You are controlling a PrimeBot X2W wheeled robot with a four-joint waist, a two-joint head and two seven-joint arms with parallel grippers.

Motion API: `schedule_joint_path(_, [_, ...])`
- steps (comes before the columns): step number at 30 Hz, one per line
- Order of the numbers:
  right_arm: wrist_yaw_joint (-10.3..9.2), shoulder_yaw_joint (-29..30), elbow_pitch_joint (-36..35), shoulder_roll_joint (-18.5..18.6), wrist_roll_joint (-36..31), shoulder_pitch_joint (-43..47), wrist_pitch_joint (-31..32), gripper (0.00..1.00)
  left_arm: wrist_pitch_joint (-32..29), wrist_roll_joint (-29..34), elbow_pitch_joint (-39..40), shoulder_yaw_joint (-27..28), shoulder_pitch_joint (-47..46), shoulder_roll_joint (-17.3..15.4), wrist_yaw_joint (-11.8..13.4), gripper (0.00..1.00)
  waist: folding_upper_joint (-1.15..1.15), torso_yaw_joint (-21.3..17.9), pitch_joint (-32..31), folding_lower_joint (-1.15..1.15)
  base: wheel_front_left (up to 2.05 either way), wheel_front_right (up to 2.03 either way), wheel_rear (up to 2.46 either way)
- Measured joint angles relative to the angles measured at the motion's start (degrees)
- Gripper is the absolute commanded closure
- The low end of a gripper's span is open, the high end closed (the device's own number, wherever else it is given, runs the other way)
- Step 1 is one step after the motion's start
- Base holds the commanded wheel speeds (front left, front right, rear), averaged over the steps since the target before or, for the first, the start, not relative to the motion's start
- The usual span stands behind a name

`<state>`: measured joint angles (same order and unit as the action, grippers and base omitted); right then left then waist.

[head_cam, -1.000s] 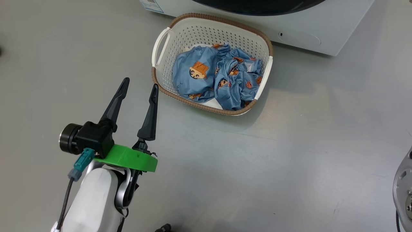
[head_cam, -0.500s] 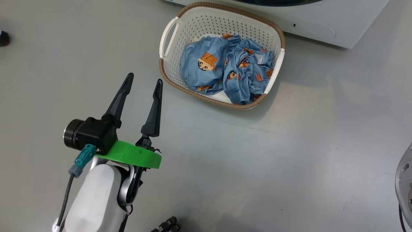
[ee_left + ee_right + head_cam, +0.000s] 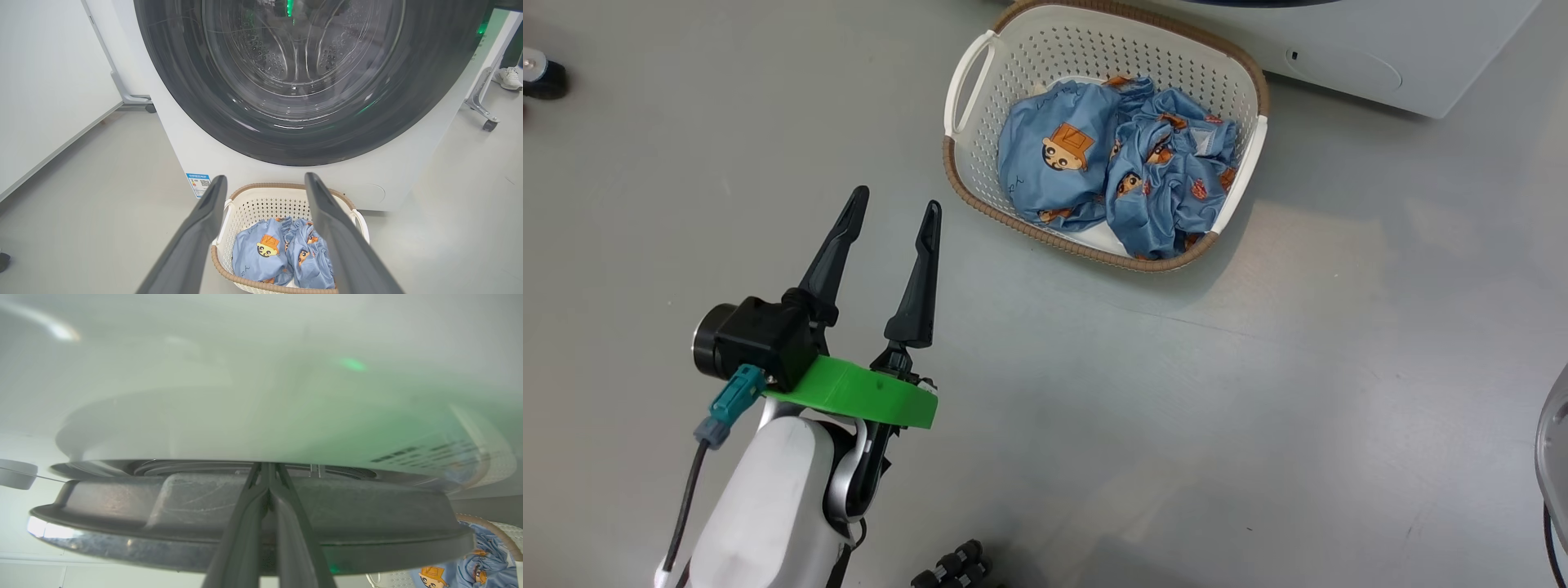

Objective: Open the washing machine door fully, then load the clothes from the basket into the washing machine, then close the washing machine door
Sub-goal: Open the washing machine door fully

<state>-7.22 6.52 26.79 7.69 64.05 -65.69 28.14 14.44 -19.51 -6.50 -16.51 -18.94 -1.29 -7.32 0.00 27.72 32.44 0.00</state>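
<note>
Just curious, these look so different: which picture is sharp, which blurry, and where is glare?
Head view: sharp, the basket casting a soft shadow on the floor. Left wrist view: sharp, with bright glare streaks on the washing machine door. Right wrist view: hazy, washed out and green-tinted above the shut right gripper.

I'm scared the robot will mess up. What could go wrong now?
The shut right gripper has only its thin tips at the edge of the washing machine door, so it might slip off. The basket sits close below the door; the open left gripper nearby could knock it.
</note>
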Motion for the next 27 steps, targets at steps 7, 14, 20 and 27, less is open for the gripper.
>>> schedule_joint_path(7, [0.0,-0.3,1.8,1.2,0.3,-0.8,3.3,1.0,0.0,-1.1,0.1,-0.1,-0.2,0.0,0.0,0.0,0.0,0.5,0.3,0.0,0.0,0.0,0.0])
schedule_joint_path(14, [-0.09,-0.1,3.0,1.6,2.5,-0.8,7.5,1.0,0.0,-1.2,0.2,0.2,-0.2,0.0,0.0,0.0,0.0,0.6,0.1,0.0,0.0,0.0,0.0])
schedule_joint_path(20, [-0.48,-1.7,3.7,1.4,4.8,-0.8,14.4,1.0,0.0,-1.2,0.3,0.3,-0.6,0.0,0.0,0.0,0.0,0.3,-0.2,0.0,0.0,0.0,0.0])
schedule_joint_path(27, [-0.47,-3.7,3.9,0.3,8.1,-0.1,23.0,1.0,0.0,-1.2,0.8,0.5,-1.0,0.0,0.0,0.0,0.0,-0.4,-0.7,0.0,0.0,0.0,0.0])
